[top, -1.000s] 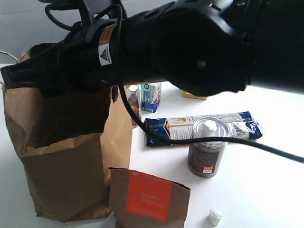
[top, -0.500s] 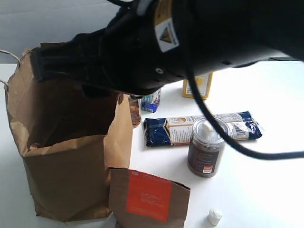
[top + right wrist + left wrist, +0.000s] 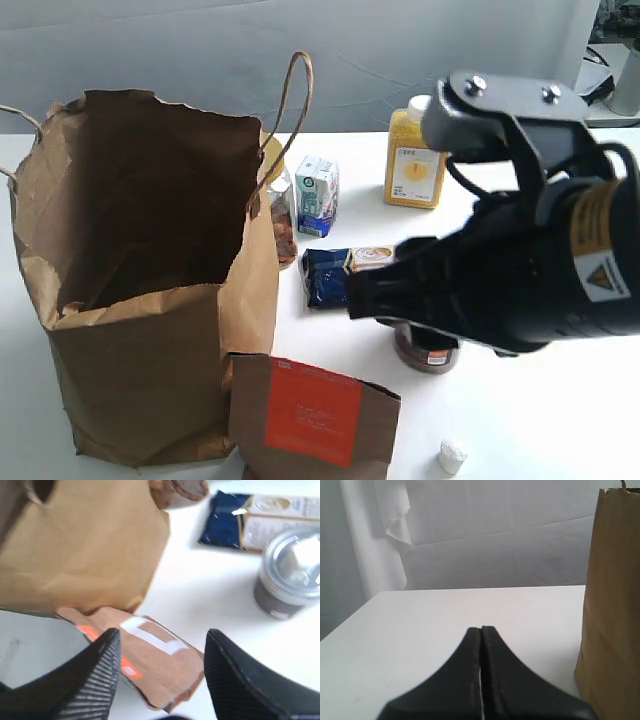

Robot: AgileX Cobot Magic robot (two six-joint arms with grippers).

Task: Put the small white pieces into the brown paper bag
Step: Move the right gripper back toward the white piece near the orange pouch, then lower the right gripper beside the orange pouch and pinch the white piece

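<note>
- A white table (image 3: pixel 470 605) runs flat ahead of the jaws of the left gripper (image 3: pixel 481 630), out to its far edge.
- Beyond that edge stands a pale grey backdrop (image 3: pixel 510 545), creased like hung sheeting.
- To one side of those jaws, farther off, a white cloth (image 3: pixel 395 515) hangs with a ragged lower corner.
- The light is soft and even, and shadows on the tabletop are faint.

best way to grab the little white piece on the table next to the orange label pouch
Pinch the small white piece across its rounded sides, coming straight down from above. It sits low and alone on the table, apart from the pouch, so nothing blocks either side.
</note>
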